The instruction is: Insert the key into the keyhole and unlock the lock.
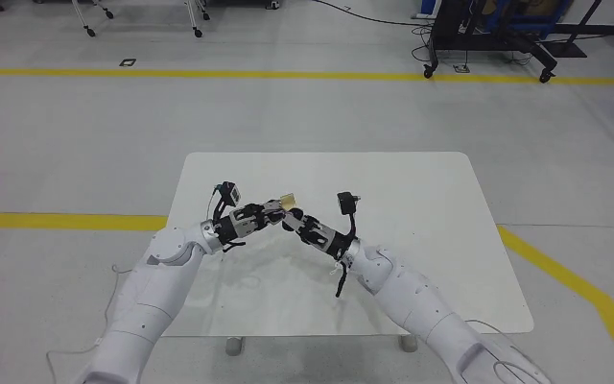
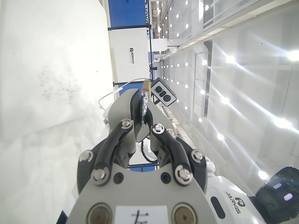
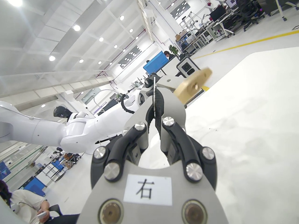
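Small brass padlock (image 3: 192, 85) held in air above white rectangular table (image 1: 413, 240), keyhole face turned toward right wrist camera. Left gripper (image 2: 142, 99) clamped on padlock, brass body poking past fingertips. Flat silver metal key (image 3: 154, 94) pinched edge-on in closed right gripper (image 3: 155, 87), just beside padlock (not in keyhole). Both grippers nearly touching over table's left half.

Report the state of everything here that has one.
Left gripper: shut on the lock.
Right gripper: shut on the key.
Lock: held off the table, keyhole bare, shackle state unclear.
Key: gripped, not in the keyhole.
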`<state>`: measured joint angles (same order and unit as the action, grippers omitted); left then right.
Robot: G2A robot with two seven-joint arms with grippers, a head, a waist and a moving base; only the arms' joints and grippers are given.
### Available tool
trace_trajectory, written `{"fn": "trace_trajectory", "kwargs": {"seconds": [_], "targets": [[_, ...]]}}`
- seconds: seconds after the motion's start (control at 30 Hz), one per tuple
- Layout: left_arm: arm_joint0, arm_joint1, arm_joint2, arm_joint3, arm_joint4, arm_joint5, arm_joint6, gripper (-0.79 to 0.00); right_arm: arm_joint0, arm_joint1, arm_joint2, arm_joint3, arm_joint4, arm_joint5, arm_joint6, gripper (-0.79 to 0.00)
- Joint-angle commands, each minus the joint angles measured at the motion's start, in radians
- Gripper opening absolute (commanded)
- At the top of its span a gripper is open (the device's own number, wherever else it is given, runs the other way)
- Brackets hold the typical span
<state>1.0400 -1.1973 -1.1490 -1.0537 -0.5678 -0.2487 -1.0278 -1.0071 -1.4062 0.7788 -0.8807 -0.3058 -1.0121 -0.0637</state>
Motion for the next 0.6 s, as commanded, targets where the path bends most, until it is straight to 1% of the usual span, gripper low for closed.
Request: {"fn": "trace_trajectory", "kwargs": {"seconds": [0.0, 0.23, 0.43, 0.57], "targets": [[-0.002, 0.000, -0.001, 0.003, 0.000, -0.003, -0.003, -0.785, -0.007, 0.003, 0.015, -0.005, -0.025, 0.000, -0.030, -0.785], [-0.005, 0.003, -0.001, -0.004, 0.029, -0.049, -0.049, -0.785, -0.032, 0.015, 0.059, -0.032, -0.083, 0.000, -0.102, -0.785], [-0.003, 0.011, -0.007, -0.034, 0.083, -0.151, -0.102, -0.785, -0.059, 0.031, 0.108, -0.055, -0.093, 0.000, -0.150, -0.785], [0.005, 0.015, 0.000, -0.066, 0.114, -0.223, -0.176, -0.785, -0.071, 0.045, 0.141, -0.057, -0.111, 0.000, -0.151, -0.785]]}}
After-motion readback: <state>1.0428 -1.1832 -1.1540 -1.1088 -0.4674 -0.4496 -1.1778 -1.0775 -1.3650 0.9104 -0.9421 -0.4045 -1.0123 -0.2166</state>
